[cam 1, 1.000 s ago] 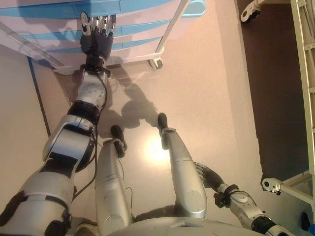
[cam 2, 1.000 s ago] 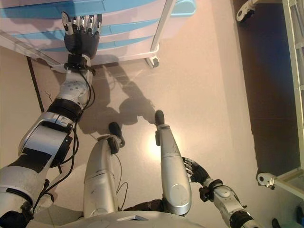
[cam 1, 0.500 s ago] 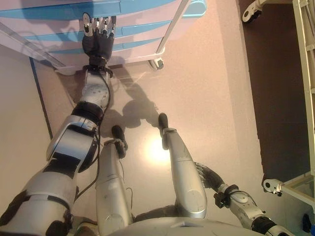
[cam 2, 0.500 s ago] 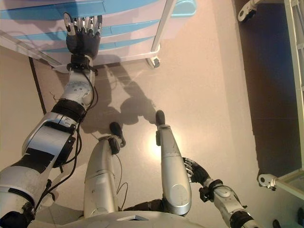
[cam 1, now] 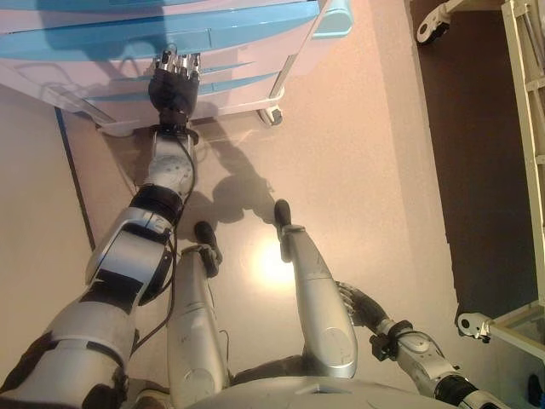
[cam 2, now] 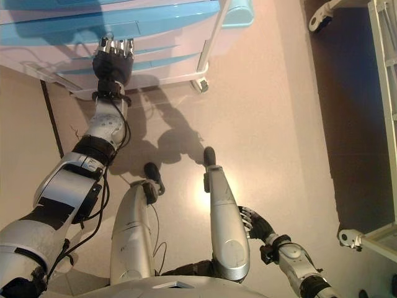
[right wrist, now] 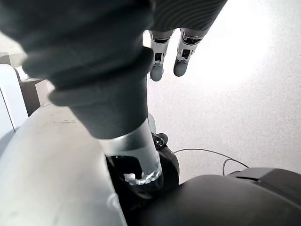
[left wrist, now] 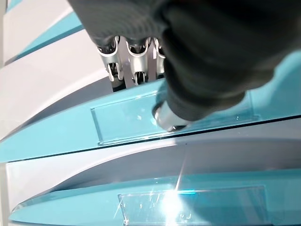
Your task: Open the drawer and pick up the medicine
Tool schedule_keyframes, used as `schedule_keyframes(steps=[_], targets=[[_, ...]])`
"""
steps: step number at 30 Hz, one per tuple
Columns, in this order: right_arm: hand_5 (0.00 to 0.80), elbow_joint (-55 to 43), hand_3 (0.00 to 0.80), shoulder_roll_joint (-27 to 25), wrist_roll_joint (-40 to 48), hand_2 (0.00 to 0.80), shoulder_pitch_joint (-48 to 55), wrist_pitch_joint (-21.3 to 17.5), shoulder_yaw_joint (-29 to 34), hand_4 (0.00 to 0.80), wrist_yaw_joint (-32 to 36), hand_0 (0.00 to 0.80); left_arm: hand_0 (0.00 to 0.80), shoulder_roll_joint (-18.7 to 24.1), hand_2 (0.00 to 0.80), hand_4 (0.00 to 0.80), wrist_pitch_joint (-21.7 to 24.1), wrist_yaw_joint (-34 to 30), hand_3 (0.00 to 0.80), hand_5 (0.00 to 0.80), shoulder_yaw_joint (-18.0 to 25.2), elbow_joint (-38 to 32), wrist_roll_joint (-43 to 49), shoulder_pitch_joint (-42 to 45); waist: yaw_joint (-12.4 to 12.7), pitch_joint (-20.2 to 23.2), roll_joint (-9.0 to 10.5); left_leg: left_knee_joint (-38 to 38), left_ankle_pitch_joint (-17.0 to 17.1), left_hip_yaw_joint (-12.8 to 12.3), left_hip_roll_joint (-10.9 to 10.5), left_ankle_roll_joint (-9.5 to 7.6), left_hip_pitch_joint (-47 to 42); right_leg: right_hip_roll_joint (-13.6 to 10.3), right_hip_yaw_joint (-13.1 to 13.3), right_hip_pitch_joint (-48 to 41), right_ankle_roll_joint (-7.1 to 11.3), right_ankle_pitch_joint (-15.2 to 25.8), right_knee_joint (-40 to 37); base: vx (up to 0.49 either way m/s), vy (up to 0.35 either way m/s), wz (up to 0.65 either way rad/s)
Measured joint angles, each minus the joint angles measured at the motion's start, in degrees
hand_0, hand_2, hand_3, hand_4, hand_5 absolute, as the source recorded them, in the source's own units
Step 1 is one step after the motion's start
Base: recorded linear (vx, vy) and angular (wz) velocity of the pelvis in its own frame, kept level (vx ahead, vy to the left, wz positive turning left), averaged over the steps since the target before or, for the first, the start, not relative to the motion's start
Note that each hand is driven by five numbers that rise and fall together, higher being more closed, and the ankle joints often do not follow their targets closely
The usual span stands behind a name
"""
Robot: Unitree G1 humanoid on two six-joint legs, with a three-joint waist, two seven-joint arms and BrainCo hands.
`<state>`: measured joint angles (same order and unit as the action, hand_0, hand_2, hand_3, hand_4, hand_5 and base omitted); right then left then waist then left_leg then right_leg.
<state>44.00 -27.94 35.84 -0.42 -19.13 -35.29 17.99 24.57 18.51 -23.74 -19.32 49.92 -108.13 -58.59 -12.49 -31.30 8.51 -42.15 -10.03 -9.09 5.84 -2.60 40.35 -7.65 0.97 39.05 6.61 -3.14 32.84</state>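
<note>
The cabinet at upper left was white with light-blue drawer fronts; the floor was beige, dark brown at right.

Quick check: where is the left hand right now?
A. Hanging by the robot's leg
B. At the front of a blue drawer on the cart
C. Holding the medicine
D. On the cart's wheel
B: the left hand is up against a blue drawer front on the cart, fingers hooked at its edge; no medicine in sight.
</note>
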Motion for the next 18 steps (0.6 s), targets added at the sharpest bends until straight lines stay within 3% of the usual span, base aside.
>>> schedule_keyframes(steps=[11,18], targets=[[0.000,0.6,0.000,0.0,-0.6,0.000,0.1,0.1,0.0,0.000,-0.5,0.000,0.800,0.0,0.800,0.800,-4.6,-4.5,0.800,0.800,0.4,0.0,0.0,4.3,1.2,-0.2,-0.30,1.6,0.5,0.1,0.0,0.52,-2.2,0.0,-0.3,-2.0,-0.26,0.2,-1.0,-0.009,-0.043,0.00],[0.000,0.0,0.000,-0.2,-1.8,0.000,0.3,0.8,0.3,0.000,-2.0,0.000,0.800,-1.4,0.800,0.800,-7.5,-12.8,0.800,0.800,2.2,0.0,1.5,11.2,1.8,-0.6,-1.01,4.8,1.7,1.0,-0.1,1.83,-5.5,0.1,-1.9,-4.8,-1.36,-0.2,-2.2,-0.019,-0.071,0.05]])
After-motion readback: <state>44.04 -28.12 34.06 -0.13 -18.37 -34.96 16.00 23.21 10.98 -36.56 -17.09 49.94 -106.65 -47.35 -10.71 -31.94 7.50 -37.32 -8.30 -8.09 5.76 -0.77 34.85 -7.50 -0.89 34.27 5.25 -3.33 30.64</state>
